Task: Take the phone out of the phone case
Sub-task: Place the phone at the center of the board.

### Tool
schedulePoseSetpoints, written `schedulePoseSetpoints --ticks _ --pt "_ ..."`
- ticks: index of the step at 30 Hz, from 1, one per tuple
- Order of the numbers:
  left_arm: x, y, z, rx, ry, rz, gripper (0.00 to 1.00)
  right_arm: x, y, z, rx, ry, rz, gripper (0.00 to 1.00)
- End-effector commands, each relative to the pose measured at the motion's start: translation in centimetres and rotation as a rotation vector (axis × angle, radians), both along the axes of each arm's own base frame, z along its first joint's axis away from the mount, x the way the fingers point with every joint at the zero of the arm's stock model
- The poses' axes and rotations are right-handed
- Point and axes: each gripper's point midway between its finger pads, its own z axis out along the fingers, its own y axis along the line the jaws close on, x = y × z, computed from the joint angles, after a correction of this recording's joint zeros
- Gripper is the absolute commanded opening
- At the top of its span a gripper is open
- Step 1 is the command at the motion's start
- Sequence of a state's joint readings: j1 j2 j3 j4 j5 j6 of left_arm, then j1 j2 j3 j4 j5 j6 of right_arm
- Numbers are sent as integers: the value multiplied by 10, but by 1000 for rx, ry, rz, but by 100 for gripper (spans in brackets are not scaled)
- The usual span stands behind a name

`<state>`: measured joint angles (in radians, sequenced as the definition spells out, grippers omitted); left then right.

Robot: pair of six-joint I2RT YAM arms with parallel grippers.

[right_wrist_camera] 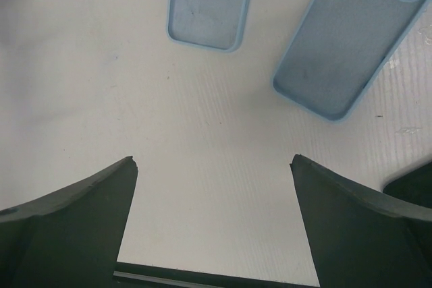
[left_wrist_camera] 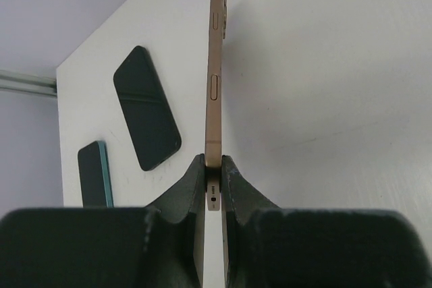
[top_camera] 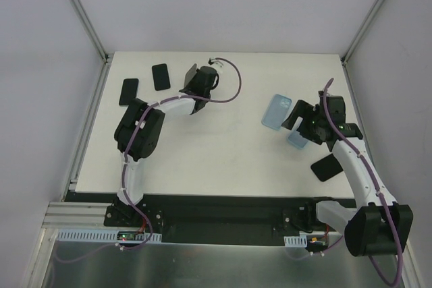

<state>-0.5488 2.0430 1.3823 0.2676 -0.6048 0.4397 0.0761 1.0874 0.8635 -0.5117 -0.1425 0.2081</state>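
Note:
My left gripper (left_wrist_camera: 214, 170) is shut on the bottom end of a gold phone (left_wrist_camera: 216, 65), which has no case on it and stands on edge above the table. In the top view this gripper (top_camera: 196, 82) is at the far middle-left of the table. Two empty light-blue phone cases lie open side up at the right: one (right_wrist_camera: 209, 1) (top_camera: 276, 111) and one with a camera cutout (right_wrist_camera: 347, 42). My right gripper (right_wrist_camera: 212, 166) is open and empty, hovering just short of the cases, which in the top view (top_camera: 302, 121) it partly covers.
A black phone (left_wrist_camera: 145, 109) (top_camera: 160, 76) and a teal-edged phone (left_wrist_camera: 94, 173) (top_camera: 129, 91) lie screen up at the far left. Another black phone (top_camera: 326, 166) lies near the right arm. White walls with metal rails close in the table (top_camera: 223, 160).

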Motion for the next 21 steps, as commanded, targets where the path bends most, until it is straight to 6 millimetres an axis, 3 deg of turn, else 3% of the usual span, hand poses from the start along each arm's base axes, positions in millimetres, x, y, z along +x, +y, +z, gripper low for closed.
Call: schedulePoseSetpoints --ticks 1,2,3,6,13,19,21 --pt "22 -7 28 -37 -24 23 3 -5 -3 1 -15 4 -2 100" --pt "20 -9 21 -57 18 10 7 -4 -3 3 -13 2 -3 100" --pt "19 -9 17 -62 32 8 17 -4 -3 4 -15 0 -2 100" --pt "16 -11 5 -86 90 -5 30 -3 -3 9 -17 -4 2 100" --pt "9 -7 -10 -107 163 13 37 -6 -6 17 -30 -18 -4 100" --pt "-2 -4 -4 -154 189 35 40 -12 -8 23 -37 -31 -6 100" --pt "-11 -3 8 -192 189 37 41 -16 -9 24 -43 -28 -6 100"
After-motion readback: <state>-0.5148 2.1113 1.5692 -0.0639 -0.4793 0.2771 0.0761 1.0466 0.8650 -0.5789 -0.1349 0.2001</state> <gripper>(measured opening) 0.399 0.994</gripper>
